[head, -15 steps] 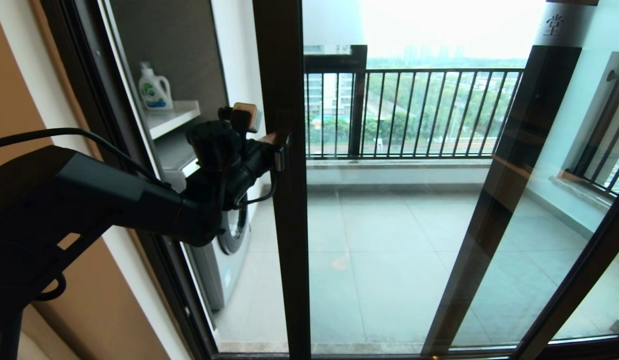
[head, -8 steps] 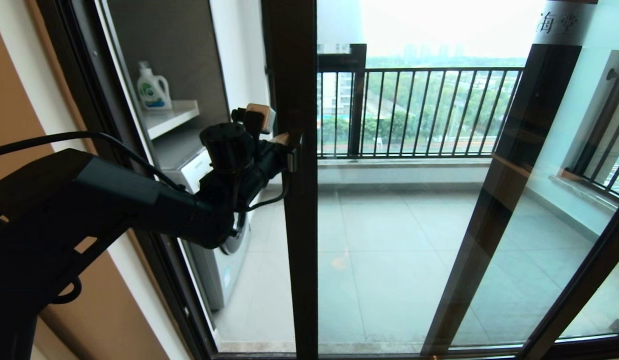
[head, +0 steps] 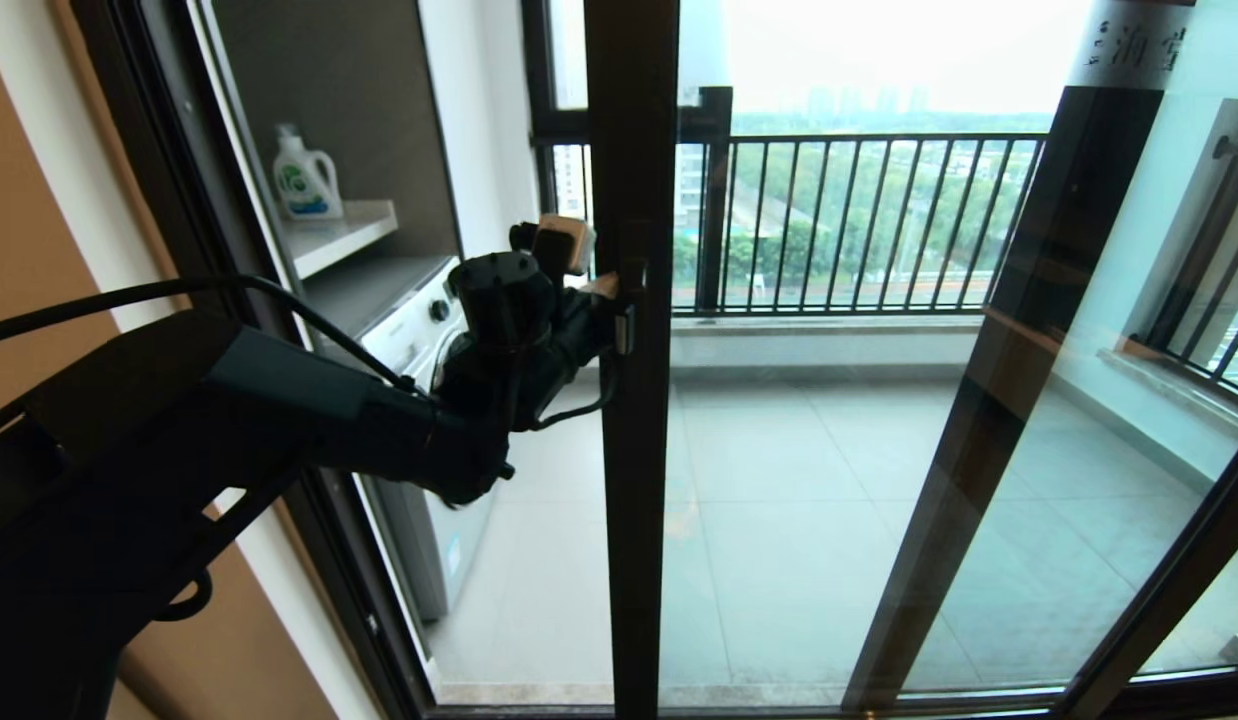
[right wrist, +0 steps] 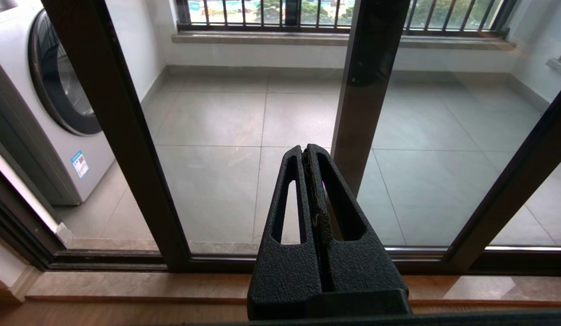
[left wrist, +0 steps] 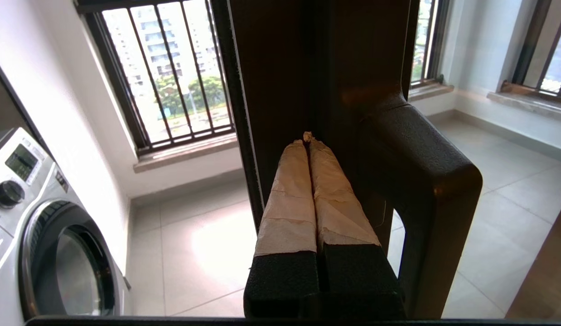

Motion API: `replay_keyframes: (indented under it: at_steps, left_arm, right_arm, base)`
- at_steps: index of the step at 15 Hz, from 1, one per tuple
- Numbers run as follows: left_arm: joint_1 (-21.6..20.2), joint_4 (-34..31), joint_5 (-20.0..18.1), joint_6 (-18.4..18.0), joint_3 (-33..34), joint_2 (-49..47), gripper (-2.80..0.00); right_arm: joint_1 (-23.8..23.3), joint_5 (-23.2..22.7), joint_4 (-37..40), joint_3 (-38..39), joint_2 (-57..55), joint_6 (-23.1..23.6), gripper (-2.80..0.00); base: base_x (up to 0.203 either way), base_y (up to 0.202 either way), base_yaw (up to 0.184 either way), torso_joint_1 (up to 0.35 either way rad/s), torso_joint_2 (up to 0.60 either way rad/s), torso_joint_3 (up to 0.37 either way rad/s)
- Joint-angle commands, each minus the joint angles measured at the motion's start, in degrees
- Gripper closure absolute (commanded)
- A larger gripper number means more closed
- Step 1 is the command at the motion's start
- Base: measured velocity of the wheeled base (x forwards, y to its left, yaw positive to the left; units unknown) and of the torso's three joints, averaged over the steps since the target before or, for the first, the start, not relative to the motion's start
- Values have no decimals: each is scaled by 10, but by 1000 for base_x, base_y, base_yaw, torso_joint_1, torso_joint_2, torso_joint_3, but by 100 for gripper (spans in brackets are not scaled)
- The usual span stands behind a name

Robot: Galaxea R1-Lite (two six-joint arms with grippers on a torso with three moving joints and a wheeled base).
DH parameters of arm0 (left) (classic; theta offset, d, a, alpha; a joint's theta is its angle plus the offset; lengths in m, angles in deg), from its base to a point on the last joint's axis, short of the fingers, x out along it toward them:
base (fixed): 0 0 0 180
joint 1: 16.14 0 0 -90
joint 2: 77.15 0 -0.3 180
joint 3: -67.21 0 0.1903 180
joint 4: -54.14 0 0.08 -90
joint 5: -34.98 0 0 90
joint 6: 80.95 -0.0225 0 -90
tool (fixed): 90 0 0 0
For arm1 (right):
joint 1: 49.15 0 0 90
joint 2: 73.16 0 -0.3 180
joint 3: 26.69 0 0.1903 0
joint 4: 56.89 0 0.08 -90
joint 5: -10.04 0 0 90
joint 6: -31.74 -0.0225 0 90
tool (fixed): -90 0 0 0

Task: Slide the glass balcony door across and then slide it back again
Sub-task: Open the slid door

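In your head view you have one left arm reaching in, and its left gripper (head: 619,290) sits right against the dark upright frame of the glass balcony door (head: 634,400), at the black handle (head: 631,300) on that frame. Count one washing machine (head: 419,420) to the left of the door frame, beyond the opening, one shelf (head: 344,232) above it, and one white detergent bottle (head: 306,178) standing on that shelf. Right of the door frame you see a second dark-framed panel (head: 999,400) leaning across the view, and past the glass one barred railing (head: 859,225). In your left wrist view the two tape-wrapped fingers (left wrist: 289,199) are pressed flat together with nothing between them; their tips touch the door frame (left wrist: 280,90), and the handle (left wrist: 421,181) stands just beside them, on the side away from the washing machine (left wrist: 45,235). So the claw grips nothing: it lies in the pocket between handle and frame. In your right wrist view the right gripper (right wrist: 310,156) is closed too, its two black fingers touching and empty, held low and apart from the door, whose frame (right wrist: 117,136) crosses the view between it and the washing machine (right wrist: 58,90); the second upright (right wrist: 366,81) stands beyond the fingertips.
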Motion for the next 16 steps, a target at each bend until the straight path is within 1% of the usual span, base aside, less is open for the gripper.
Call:
replay_keyframes:
  at_steps: [1, 3, 4, 6, 7, 10, 12, 13, 14, 16]
  left_arm:
    - [1, 6, 5, 1, -2, -3, 0]
    - [-14, 8, 19, 1, 28, 25, 0]
    - [-29, 8, 18, 4, 60, 51, 0]
    - [-63, 19, 0, 12, 136, 104, 0]
    - [-80, 30, -15, 20, 183, 138, 0]
    - [-133, 50, -96, 58, 341, 295, 0]
    - [-176, 50, -166, 105, 432, 420, 0]
    - [-197, 40, -195, 129, 464, 482, 0]
    - [-211, 18, -214, 146, 490, 546, 0]
    - [-228, -63, -235, 164, 521, 690, 0]
  right_arm:
    - [0, 0, 0, 0, 0, 1, 0]
    - [0, 0, 0, 0, 0, 1, 0]
    - [0, 0, 0, 0, 0, 1, 0]
    - [1, -1, 0, 0, 0, 1, 0]
    - [0, 0, 0, 0, 0, 0, 0]
    - [0, 0, 0, -1, 0, 0, 0]
    - [0, 0, 0, 0, 0, 1, 0]
    - [1, -1, 0, 0, 0, 1, 0]
    - [0, 0, 0, 0, 0, 1, 0]
    - [0, 0, 0, 0, 0, 1, 0]
  base:
    - [0, 0, 0, 0, 0, 0]
    - [0, 0, 0, 0, 0, 0]
    - [0, 0, 0, 0, 0, 0]
    - [0, 0, 0, 0, 0, 0]
    - [0, 0, 0, 0, 0, 0]
    - [0, 0, 0, 0, 0, 0]
    - [0, 0, 0, 0, 0, 0]
    - [0, 0, 0, 0, 0, 0]
    - [0, 0, 0, 0, 0, 0]
    - [0, 0, 0, 0, 0, 0]
